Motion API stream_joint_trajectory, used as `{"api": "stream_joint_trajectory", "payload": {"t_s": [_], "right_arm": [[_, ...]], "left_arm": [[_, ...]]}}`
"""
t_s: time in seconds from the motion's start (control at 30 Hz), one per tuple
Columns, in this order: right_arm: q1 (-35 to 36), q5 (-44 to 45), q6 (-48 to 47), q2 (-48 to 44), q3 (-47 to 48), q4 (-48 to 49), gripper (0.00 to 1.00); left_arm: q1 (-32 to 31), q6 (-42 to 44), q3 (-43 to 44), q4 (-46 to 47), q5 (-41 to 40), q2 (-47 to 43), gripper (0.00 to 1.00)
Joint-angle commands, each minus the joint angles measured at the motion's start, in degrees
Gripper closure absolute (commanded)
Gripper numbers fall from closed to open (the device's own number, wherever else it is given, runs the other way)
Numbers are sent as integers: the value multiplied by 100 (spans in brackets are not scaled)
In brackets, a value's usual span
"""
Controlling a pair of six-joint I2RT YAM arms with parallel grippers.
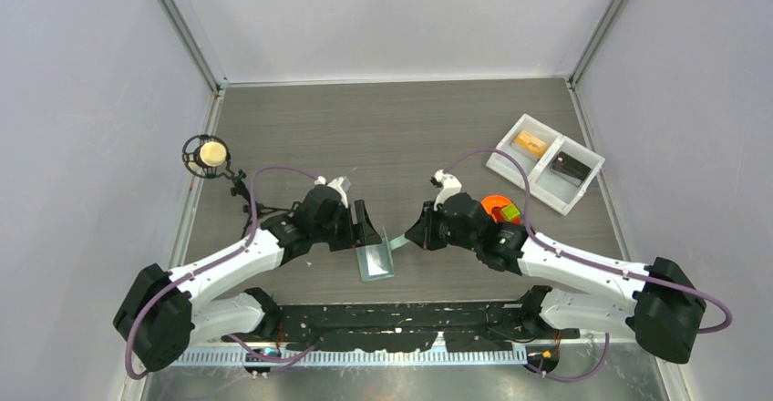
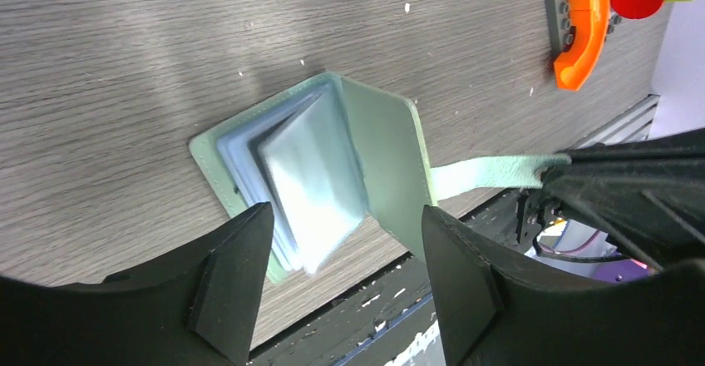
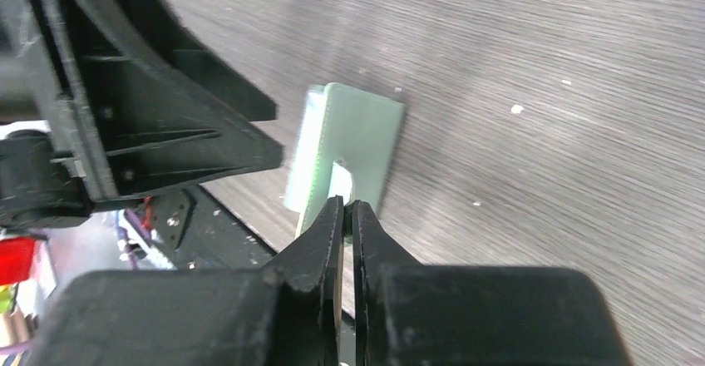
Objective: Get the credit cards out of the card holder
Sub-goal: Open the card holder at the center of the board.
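Right gripper (image 3: 345,208) is pinched tight on the thin green strap (image 2: 482,175) of the small sage-green bifold card holder (image 2: 332,158), which lies open at the grey wood-grain table's (image 1: 365,137) near edge. Left gripper (image 2: 341,220) gapes wide over it, holding nothing. The holder looks light and floppy and its pockets slick, so best take the exposed card edges.

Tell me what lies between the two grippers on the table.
The sage-green bifold card holder, opened, pale blue pockets showing. Top external view shows it between the left gripper and the right gripper, which pinches its strap.
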Motion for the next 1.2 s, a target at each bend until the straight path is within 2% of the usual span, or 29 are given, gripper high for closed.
{"api": "stream_joint_trajectory", "payload": {"t_s": [0.0, 0.2, 0.43, 0.83, 0.97, 1.17], "right_arm": [[-261, 296, -101, -159, -297, -37, 95], [-474, 287, -157, 70, -654, 142, 95], [-616, 262, -166, 401, -869, 332, 95], [-693, 340, -167, 579, -940, 293, 95], [-694, 333, -158, 541, -952, 291, 95], [-694, 313, -145, 499, -946, 291, 95]], "left_arm": [[-14, 224, -61, -58, -270, 118, 34], [-10, 290, -46, -48, -294, 392, 41], [-10, 303, -110, -66, -318, 486, 43], [-10, 216, -146, -434, -578, 116, 46], [-11, 181, -22, -847, -892, -82, 46], [-10, 152, 0, -970, -959, -9, 61]]}}
